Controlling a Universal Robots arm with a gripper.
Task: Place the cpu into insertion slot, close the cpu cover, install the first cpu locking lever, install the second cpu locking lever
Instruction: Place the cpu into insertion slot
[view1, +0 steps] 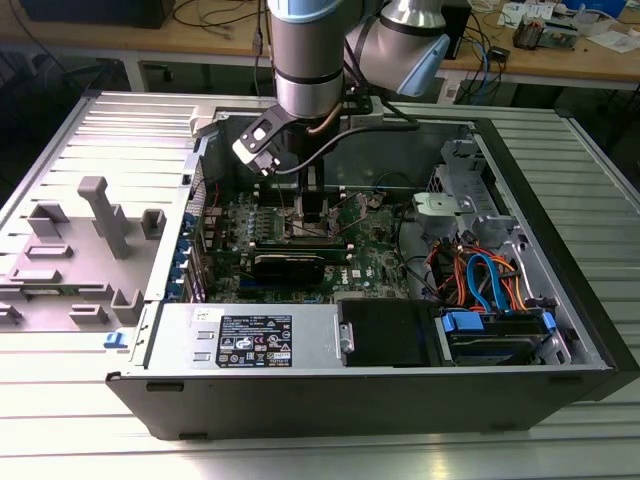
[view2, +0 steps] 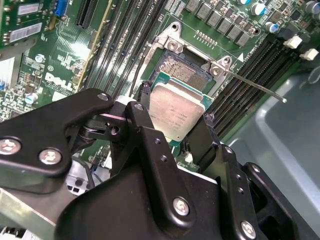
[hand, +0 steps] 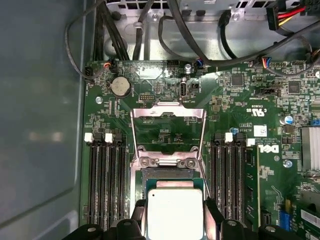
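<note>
My gripper (view2: 172, 127) is shut on the cpu (view2: 177, 110), a flat silver-grey square held by its two opposite edges between black fingers (view2: 137, 120). In both wrist views the cpu (hand: 175, 212) hangs just over the insertion slot (hand: 167, 176) and covers most of it; a strip of the dark pin field (view2: 181, 69) still shows. The cpu cover (hand: 167, 111), a thin silvery frame with a square window, is swung open away from the slot. One thin locking lever (view2: 255, 86) sticks out free over the memory slots. In the exterior view the gripper (view1: 312, 205) reaches down into the open computer case.
Long black memory slots (hand: 105, 180) flank the insertion slot on both sides. Black cables (hand: 165, 30) hang along the case's back wall. The grey case wall (hand: 40, 125) stands close by. A power supply (view1: 250, 340) and a drive cage (view1: 490, 330) fill the case's front.
</note>
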